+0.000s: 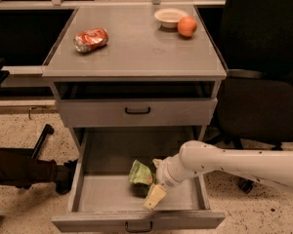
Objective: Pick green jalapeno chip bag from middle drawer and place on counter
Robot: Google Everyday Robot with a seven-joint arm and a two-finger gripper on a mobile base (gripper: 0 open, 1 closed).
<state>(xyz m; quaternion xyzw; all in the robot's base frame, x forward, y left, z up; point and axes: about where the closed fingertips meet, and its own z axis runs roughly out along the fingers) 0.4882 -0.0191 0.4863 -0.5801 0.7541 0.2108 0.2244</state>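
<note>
Speckled floor (24, 130) flanks the open middle drawer (95, 199), the green jalapeno chip bag (140, 173) lying inside. At the bag's 4 o'clock sits the claw (154, 191); its grip I cannot tell. Picking step, I judge: next, secure hold, then lift toward the tabletop (136, 52) at 12 o'clock

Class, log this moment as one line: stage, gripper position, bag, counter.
stage: pick | gripper: in open middle drawer, beside green jalapeno chip bag | bag: on drawer floor | counter: no bag yet
</note>
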